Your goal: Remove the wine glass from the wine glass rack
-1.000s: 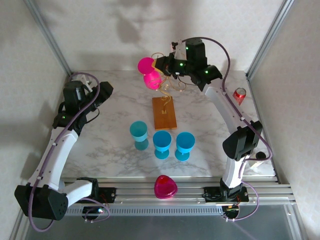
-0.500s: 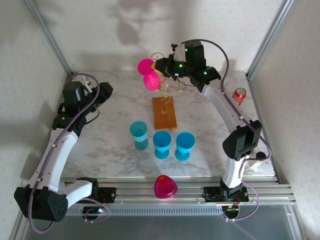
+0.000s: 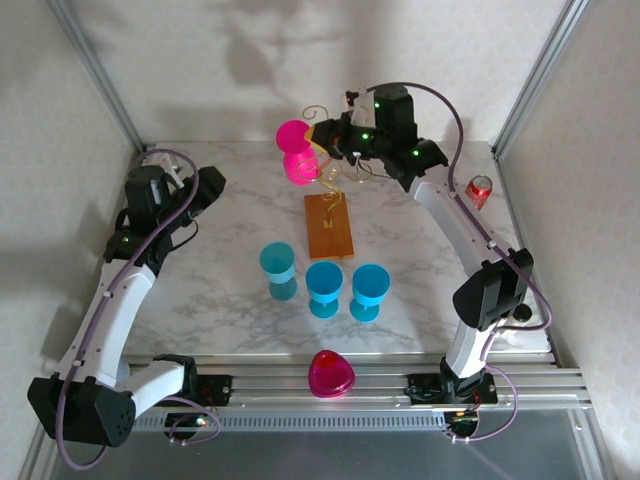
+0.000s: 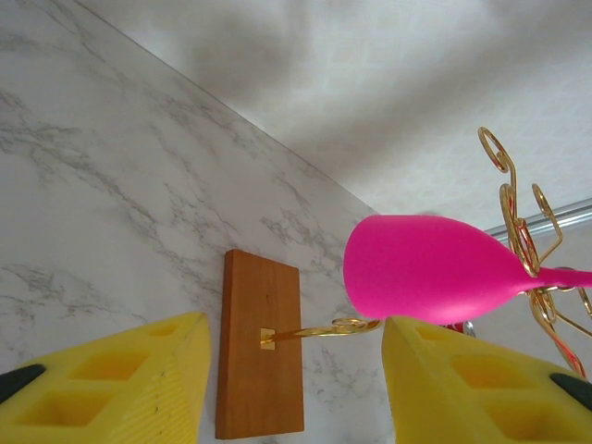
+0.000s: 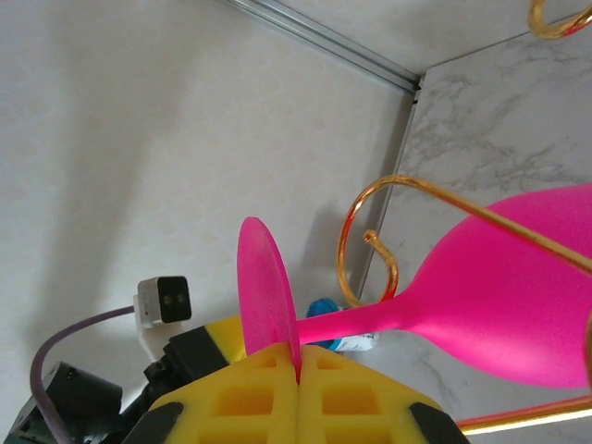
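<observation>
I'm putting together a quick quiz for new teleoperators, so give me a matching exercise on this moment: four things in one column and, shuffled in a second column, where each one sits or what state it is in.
Things
1. pink wine glass
2. red can
3. blue cups
4. left end effector

Places and states
A. open, holding nothing
B. standing near the right edge of the table
C. hanging from the gold rack, foot pinched by the right end effector
D. grouped on the near side of the wooden base

Pairs: 1-C, 2-B, 3-D, 4-A
</observation>
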Robot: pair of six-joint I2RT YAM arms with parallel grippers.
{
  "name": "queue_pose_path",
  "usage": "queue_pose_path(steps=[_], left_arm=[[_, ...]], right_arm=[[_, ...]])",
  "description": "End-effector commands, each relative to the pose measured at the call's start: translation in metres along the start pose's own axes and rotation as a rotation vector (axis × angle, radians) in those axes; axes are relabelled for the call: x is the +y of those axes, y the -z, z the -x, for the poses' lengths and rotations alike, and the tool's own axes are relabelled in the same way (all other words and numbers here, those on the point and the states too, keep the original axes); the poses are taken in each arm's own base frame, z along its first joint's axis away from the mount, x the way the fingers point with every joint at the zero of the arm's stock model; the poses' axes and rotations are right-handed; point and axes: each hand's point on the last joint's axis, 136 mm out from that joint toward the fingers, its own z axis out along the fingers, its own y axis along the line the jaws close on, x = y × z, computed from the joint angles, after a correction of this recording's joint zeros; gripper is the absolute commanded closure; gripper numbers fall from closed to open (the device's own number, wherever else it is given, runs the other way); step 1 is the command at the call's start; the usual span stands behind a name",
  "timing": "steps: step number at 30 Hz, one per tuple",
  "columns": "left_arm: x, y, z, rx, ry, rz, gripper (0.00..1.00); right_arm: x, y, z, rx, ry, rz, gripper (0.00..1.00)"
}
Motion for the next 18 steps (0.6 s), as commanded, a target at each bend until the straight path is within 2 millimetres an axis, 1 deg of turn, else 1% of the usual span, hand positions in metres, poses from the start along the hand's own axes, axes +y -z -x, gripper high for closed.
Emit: queue_pose_path(steps=[1, 9, 18], left_arm=[[-0.002, 0.008, 0.004, -0.026, -0.018, -0.011, 0.49], [-0.002, 0.011, 0.003, -0.031, -0.015, -0.014, 0.49], [-0.002, 0.015, 0.003, -0.035, -0.014, -0.015, 0.49]], right_arm=[[0.02, 0.011, -0.006, -0.002, 0.015, 0.042, 1.0], [0.02, 0.01, -0.012, 0.008, 0.01, 0.045, 1.0], [0.029, 0.004, -0.021, 0.032, 0.013, 0.065, 1.0]])
